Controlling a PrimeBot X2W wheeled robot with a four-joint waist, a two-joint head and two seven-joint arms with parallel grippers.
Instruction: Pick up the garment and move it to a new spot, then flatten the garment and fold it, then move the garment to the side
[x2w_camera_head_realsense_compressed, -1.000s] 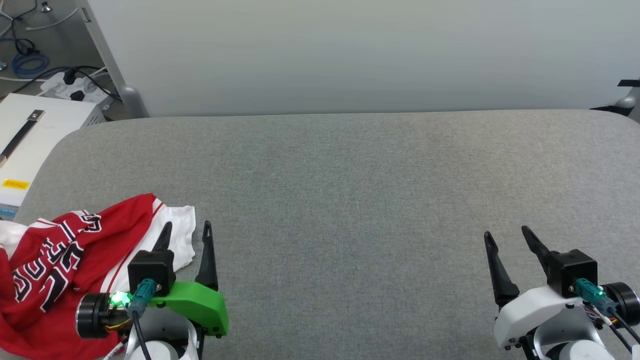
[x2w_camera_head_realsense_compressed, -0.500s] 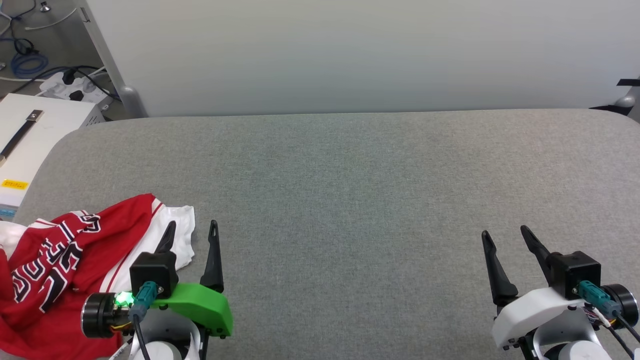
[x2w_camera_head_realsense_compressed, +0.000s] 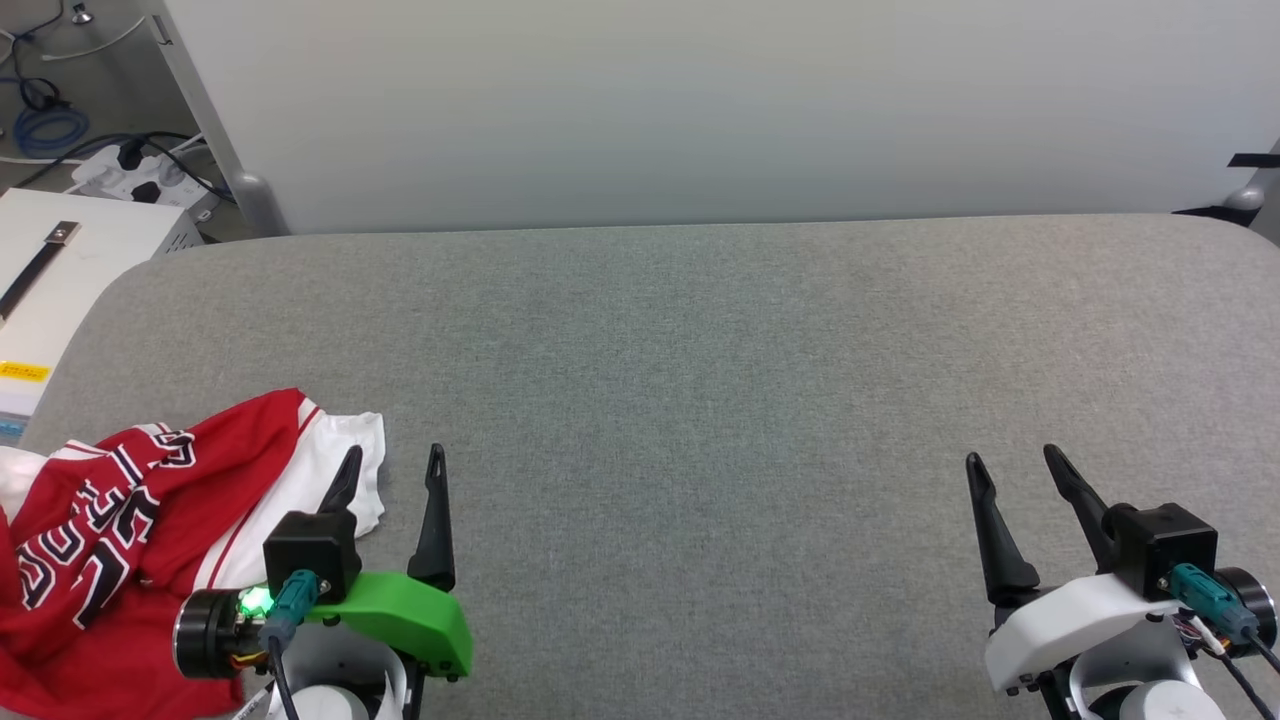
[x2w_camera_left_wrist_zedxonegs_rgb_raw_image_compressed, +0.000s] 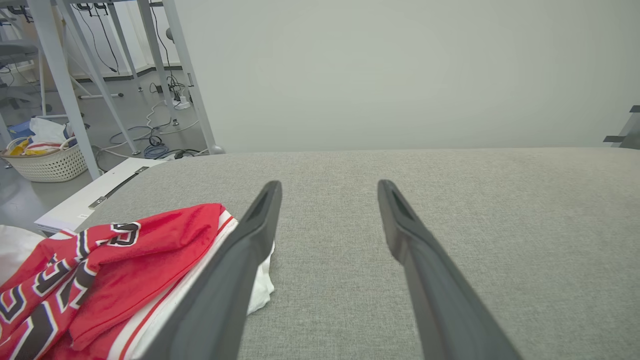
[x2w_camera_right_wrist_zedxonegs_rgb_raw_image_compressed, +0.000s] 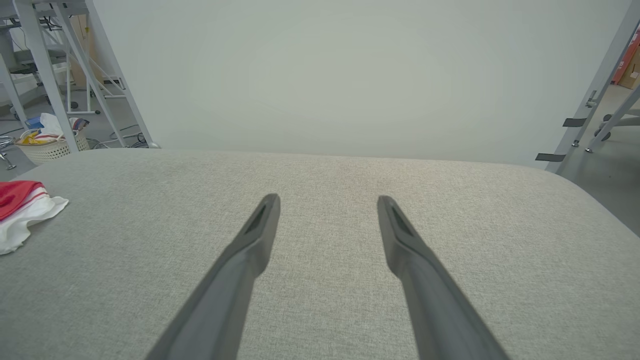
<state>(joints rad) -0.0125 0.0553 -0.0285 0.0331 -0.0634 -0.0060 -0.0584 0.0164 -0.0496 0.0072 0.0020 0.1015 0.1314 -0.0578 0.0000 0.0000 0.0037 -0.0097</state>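
Note:
The garment (x2w_camera_head_realsense_compressed: 120, 520), a red jersey with white sleeves and black white-edged lettering, lies crumpled at the near left corner of the grey table (x2w_camera_head_realsense_compressed: 700, 380). My left gripper (x2w_camera_head_realsense_compressed: 393, 466) stands open just right of it, one finger over the white sleeve edge, nothing between the fingers. In the left wrist view the garment (x2w_camera_left_wrist_zedxonegs_rgb_raw_image_compressed: 100, 265) lies left of the left gripper (x2w_camera_left_wrist_zedxonegs_rgb_raw_image_compressed: 327, 187). My right gripper (x2w_camera_head_realsense_compressed: 1010, 467) is open at the near right, far from the garment. The right wrist view has the right gripper (x2w_camera_right_wrist_zedxonegs_rgb_raw_image_compressed: 327, 201) over bare cloth and a bit of garment (x2w_camera_right_wrist_zedxonegs_rgb_raw_image_compressed: 20, 210) at its left edge.
A pale partition wall (x2w_camera_head_realsense_compressed: 700, 100) runs behind the table. Left of the table stand a white box (x2w_camera_head_realsense_compressed: 50, 290), a power strip and cables (x2w_camera_head_realsense_compressed: 130, 170) on the floor. A white basket (x2w_camera_left_wrist_zedxonegs_rgb_raw_image_compressed: 47, 160) sits among table legs farther left.
Both grippers have opened slightly wider. The left gripper has shifted a little right. The head view has drifted slightly.

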